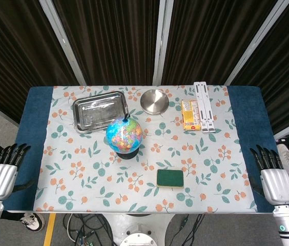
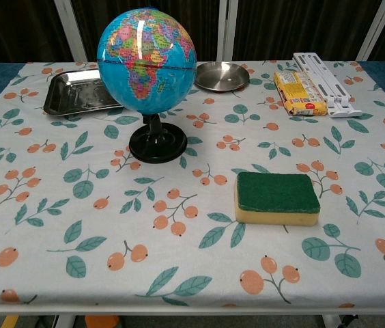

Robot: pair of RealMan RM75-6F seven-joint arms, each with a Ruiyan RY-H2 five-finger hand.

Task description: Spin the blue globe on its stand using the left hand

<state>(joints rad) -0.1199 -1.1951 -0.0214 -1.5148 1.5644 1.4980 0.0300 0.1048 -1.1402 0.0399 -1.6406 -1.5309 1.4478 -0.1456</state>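
The blue globe [image 1: 124, 134] [image 2: 147, 60] stands upright on its black round stand [image 2: 157, 145] near the middle of the table, slightly left of centre. My left hand [image 1: 2, 174] hangs off the table's left edge, far from the globe, fingers straight and apart, holding nothing. Off the right edge, my right hand [image 1: 274, 178] is likewise held with its fingers extended and nothing in it. Neither hand shows in the chest view.
A steel tray [image 1: 100, 110] [image 2: 82, 92] lies behind the globe to the left, a steel bowl [image 1: 154, 101] [image 2: 222, 76] behind it to the right. A yellow snack packet [image 1: 190, 114] and a white folding stand [image 1: 205, 106] sit at the back right. A green sponge [image 1: 170, 178] [image 2: 277, 197] lies in front.
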